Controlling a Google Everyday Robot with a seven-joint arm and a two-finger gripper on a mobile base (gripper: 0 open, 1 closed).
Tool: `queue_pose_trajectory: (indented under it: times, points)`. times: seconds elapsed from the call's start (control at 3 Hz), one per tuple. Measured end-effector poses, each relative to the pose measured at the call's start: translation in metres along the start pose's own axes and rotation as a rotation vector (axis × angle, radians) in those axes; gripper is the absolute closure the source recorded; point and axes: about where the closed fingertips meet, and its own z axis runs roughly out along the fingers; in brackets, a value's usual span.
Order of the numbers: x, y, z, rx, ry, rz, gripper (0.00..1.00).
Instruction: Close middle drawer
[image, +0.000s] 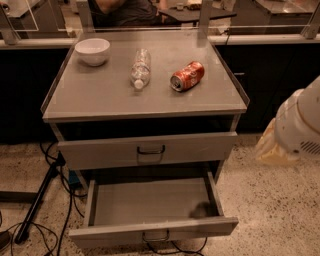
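Right, the middle drawer (200, 227), a grey metal one with a low plain front and a small dark loop handle, sat pulled far out at the bottom centre of the frame. Just above it, the taller grey top drawer (195, 149) stood slightly out from the cabinet. Up on the flat grey cabinet top (100, 95) a white bowl (92, 51) sat upper left, a clear plastic bottle (140, 68) lay on its side, and a red soda can (187, 76) lay tipped over beside it. Over at the right edge hung the white-and-cream gripper (274, 149), well apart from the drawer. Open or closed, I couldn't tell.
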Motion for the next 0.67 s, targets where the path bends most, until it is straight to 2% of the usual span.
queue_pose_trajectory:
  times: [0.33, 0.67]
  points:
    - [0.009, 0.026, 0.035, -0.024, -0.007, 0.011, 1.00]
    - [0.018, 0.073, 0.123, -0.085, 0.057, 0.004, 1.00]
